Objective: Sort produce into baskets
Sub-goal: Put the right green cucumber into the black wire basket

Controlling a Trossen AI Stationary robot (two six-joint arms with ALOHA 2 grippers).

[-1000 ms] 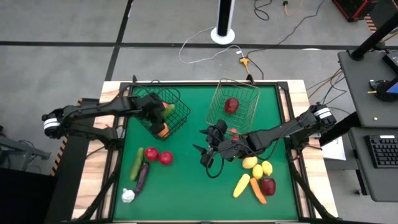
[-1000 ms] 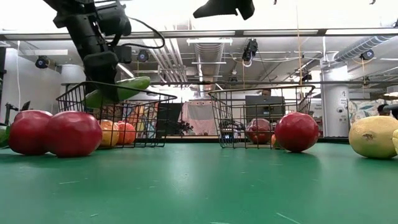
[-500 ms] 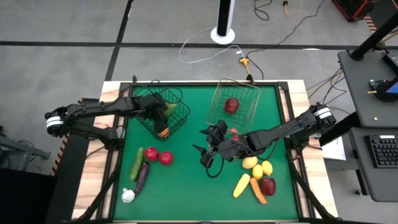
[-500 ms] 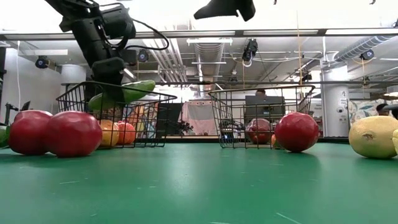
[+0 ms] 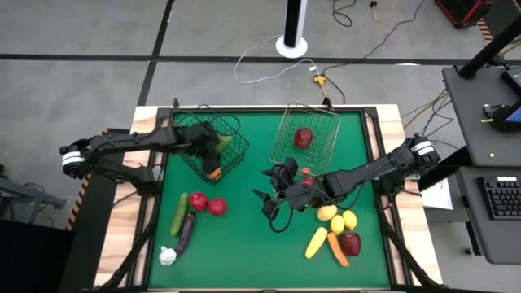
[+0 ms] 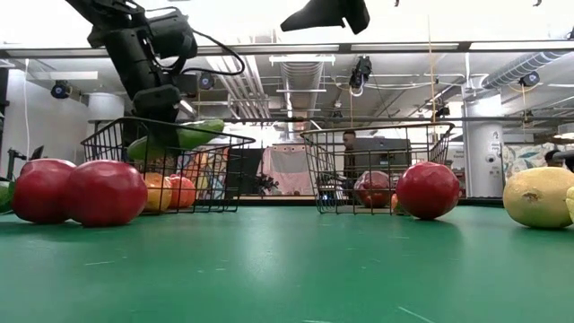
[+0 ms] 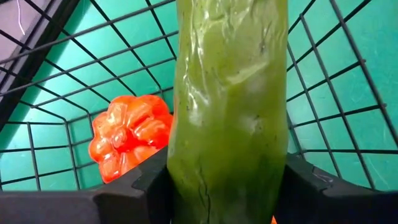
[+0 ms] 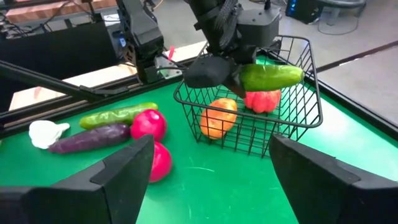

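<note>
My left gripper (image 5: 213, 145) is over the dark wire basket (image 5: 232, 159) and is shut on a long green vegetable (image 7: 227, 118), which also shows in the low view (image 6: 193, 135). An orange-red pepper (image 7: 127, 143) and an orange piece (image 8: 217, 118) lie in that basket. The pale wire basket (image 5: 286, 122) holds a red fruit (image 5: 303, 137). My right gripper (image 8: 211, 186) is open and empty above mid-table (image 5: 273, 202). My left gripper pinches the green vegetable's two long sides (image 7: 180, 168) between its two fingers (image 7: 140, 186). The fingers come from above, pointing down (image 6: 166, 112). The vegetable sits nearly level at the height of the basket's rim, clear of the pieces below it.
On the green mat lie two red fruits (image 5: 207, 203), a green cucumber (image 5: 179, 213), a purple eggplant (image 5: 186, 232) and a white garlic (image 5: 168, 255). At the near right lie yellow lemons (image 5: 337, 220), a yellow piece (image 5: 316, 242), a carrot (image 5: 337, 249) and a red apple (image 5: 351, 242).
My left gripper has gone a little toward the table's right edge, farther over the dark basket, still shut on the green vegetable.
</note>
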